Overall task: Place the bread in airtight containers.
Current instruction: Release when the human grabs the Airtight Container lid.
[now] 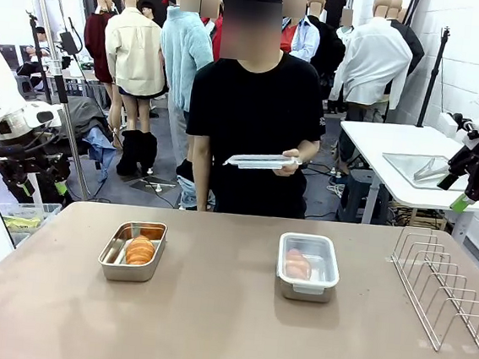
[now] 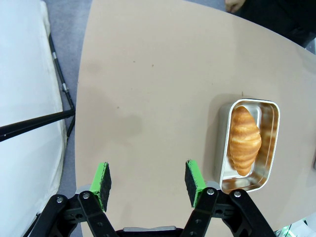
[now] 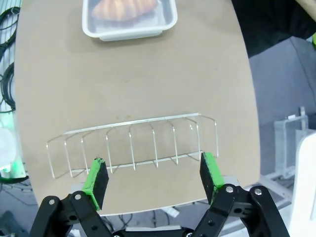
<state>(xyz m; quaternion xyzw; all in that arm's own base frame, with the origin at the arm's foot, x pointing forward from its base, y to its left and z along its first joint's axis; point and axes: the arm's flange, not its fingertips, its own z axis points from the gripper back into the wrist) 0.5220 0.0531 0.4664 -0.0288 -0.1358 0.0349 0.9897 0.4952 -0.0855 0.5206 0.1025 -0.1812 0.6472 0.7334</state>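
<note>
Bread lay in both containers while my claws hung released. My left gripper (image 2: 147,183) spread its pads over bare table (image 2: 148,98), beside the lidless steel tub (image 2: 270,148) holding one croissant (image 2: 244,139). My right gripper (image 3: 153,177) gaped above the wire rack (image 3: 133,143); beyond it sat the lidded tub (image 3: 129,19) with the other croissant (image 3: 126,7). The person's hand (image 1: 290,161) held a clear lid (image 1: 258,161).

Person's hand (image 1: 290,161) holds lid (image 1: 261,161); left container (image 1: 133,251) uncovered.

Lidded container (image 3: 129,19) cut by top edge; its bread (image 3: 124,8) blurred through lid
</note>
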